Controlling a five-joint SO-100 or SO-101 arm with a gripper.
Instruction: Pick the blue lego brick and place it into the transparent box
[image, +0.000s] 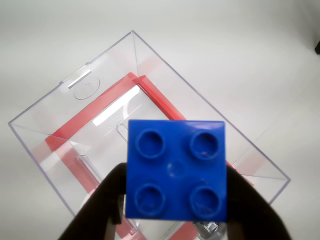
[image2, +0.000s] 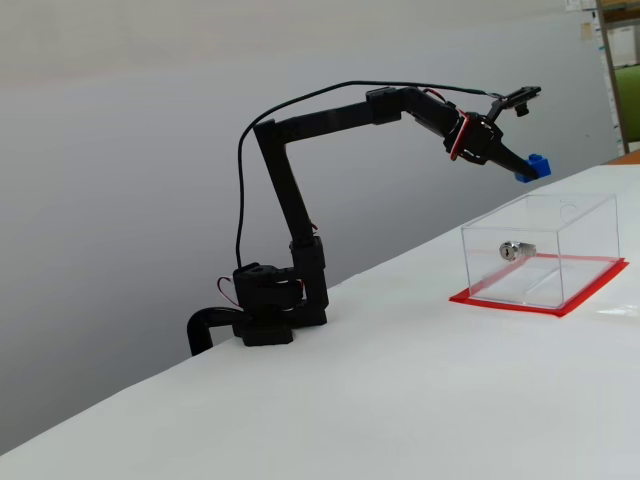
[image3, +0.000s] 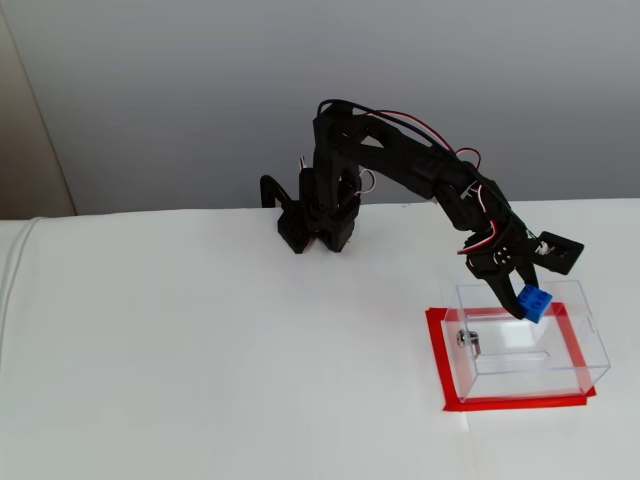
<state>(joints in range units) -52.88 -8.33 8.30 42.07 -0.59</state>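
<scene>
My gripper (image: 175, 200) is shut on the blue lego brick (image: 175, 170), whose four round studs face the wrist camera. Below it lies the open top of the transparent box (image: 100, 115), clear-walled with a red base border. In a fixed view the gripper (image2: 522, 168) holds the brick (image2: 536, 167) in the air above the box (image2: 540, 250), near its far upper edge. In the other fixed view the brick (image3: 534, 302) hangs over the box (image3: 525, 345) near its back wall, held by the gripper (image3: 522, 298). A silver lock (image3: 468, 340) sits on the box's left wall.
The arm's black base (image3: 318, 225) stands at the table's back edge, left of the box. The white table (image3: 200, 350) spreads wide in front and to the left. A red border (image2: 520, 300) frames the box's foot.
</scene>
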